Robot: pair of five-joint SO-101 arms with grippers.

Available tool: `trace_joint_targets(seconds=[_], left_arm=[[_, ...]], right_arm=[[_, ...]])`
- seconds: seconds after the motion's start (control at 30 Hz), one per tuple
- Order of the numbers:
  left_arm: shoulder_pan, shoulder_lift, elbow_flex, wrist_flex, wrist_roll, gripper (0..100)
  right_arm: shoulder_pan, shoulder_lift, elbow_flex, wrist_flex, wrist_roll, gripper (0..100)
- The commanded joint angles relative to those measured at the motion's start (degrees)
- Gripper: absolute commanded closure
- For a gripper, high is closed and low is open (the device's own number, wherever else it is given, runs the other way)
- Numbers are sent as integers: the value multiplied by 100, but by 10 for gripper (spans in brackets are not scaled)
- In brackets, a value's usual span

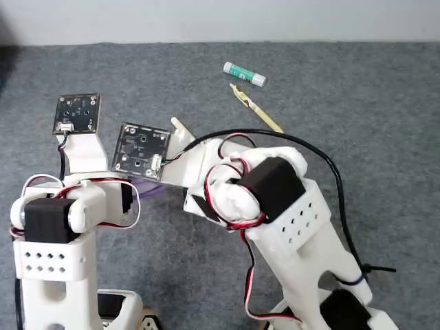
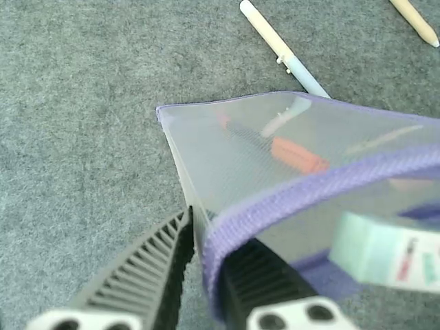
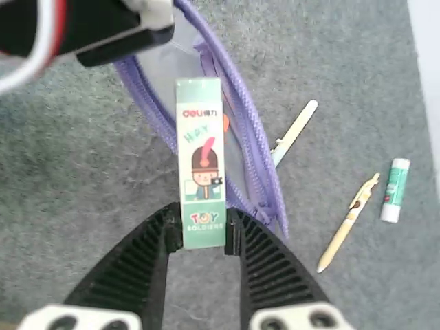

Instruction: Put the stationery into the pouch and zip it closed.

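Left pincer [image 2: 198,232]: clamping the pouch [image 2: 261,158] rim, propping it open.
Right pincer [image 3: 201,221]: gripping the eraser [image 3: 201,172], poising it over the mouth.
Done: orange item [image 2: 297,155] is lying inside.
Remaining: white pen [image 3: 294,130], yellow pen [image 3: 347,223] and glue stick [image 3: 394,190] are waiting on the counter [image 3: 69,172]; zip [image 3: 256,141] is gaping.

Pouch [image 2: 234,158] is translucent, purple-trimmed; eraser [image 3: 201,172] is green, cartoon-printed.

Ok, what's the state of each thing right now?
pouch: unzipped, edge gripped
left hand: shut on pouch
right hand: shut on eraser
eraser: held at the pouch mouth
glue stick: loose on the table
yellow pen: loose on the table
pale pen: on the table beside the pouch
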Motion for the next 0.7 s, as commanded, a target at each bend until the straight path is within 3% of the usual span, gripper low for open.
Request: trace_joint_targets(seconds=[0.0,0.67], left_arm=[[-53,-18,-13,-35,35,988],[-53,-18,-13,-35,35,988]], right_arm=[[119,48,-352,-48,404,991],[84,435,-448,-163,677,990]])
